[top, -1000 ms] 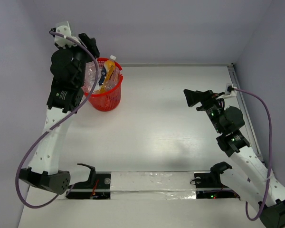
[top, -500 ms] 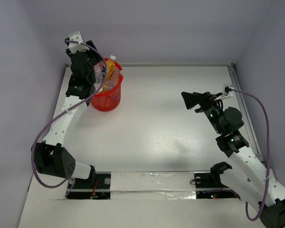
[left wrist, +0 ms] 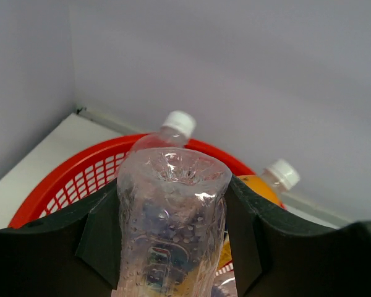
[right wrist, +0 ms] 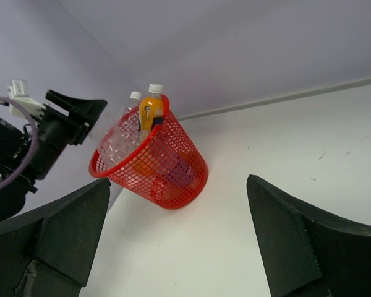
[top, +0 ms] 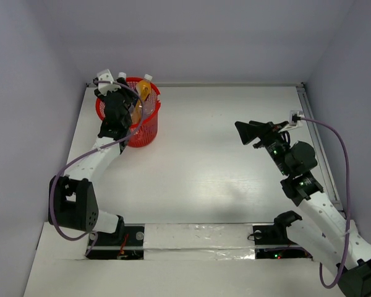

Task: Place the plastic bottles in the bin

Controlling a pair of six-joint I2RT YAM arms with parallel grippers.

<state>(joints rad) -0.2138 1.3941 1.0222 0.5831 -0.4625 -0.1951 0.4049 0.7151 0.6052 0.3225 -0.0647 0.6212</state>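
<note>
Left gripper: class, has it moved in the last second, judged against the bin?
Yes. The left gripper, holding a bottle, has come down, closing on the bin, now over its left side.

One red bin (right wrist: pixel 167 167), two clear bottles (left wrist: pixel 170 235), one orange bottle (right wrist: pixel 149 111), others inside too hidden to count, two arms (top: pixel 89 164).

The bin (top: pixel 147 131) is red mesh with a solid rim. The orange bottle (right wrist: pixel 149 112) has a white cap; the clear bottle (left wrist: pixel 170 229) is colourless. The tabletop (top: pixel 222 167) is white.
</note>
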